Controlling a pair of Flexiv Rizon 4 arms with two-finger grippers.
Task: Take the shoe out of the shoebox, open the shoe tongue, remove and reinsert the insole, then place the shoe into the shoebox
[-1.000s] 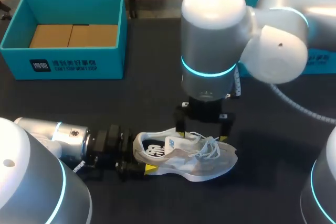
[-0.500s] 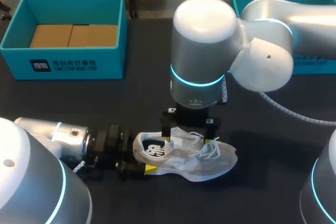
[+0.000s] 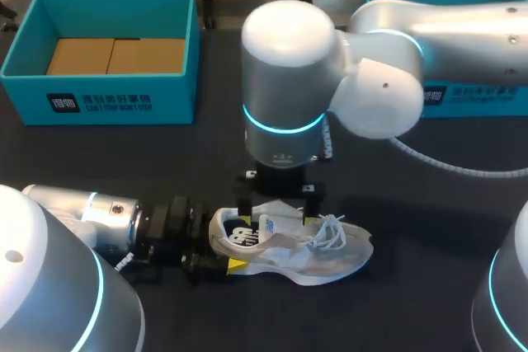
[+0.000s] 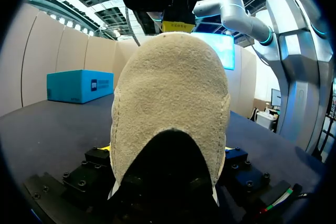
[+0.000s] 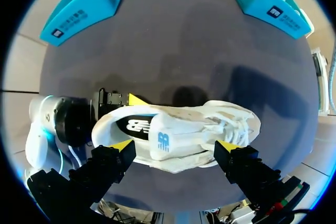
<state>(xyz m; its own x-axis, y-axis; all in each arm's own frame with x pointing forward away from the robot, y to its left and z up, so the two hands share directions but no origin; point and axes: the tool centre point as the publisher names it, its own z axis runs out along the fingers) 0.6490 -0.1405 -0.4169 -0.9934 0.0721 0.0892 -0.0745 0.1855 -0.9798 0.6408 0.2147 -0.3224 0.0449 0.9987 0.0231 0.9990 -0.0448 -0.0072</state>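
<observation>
I have the shoe [image 3: 338, 257] on the worktop [image 3: 429, 228] in the lower middle of the head frame. Its toe points right, and it is well apart from the shoebox [image 3: 115, 105] at upper left. My left tool [image 3: 216, 246] is clenched on the heel, which fills its wrist view. My right tool [image 3: 279, 199] hangs just above the shoe's opening, released, its fingers straddling the shoe near the tongue. A second teal box [image 3: 483, 96] sits at upper right.
</observation>
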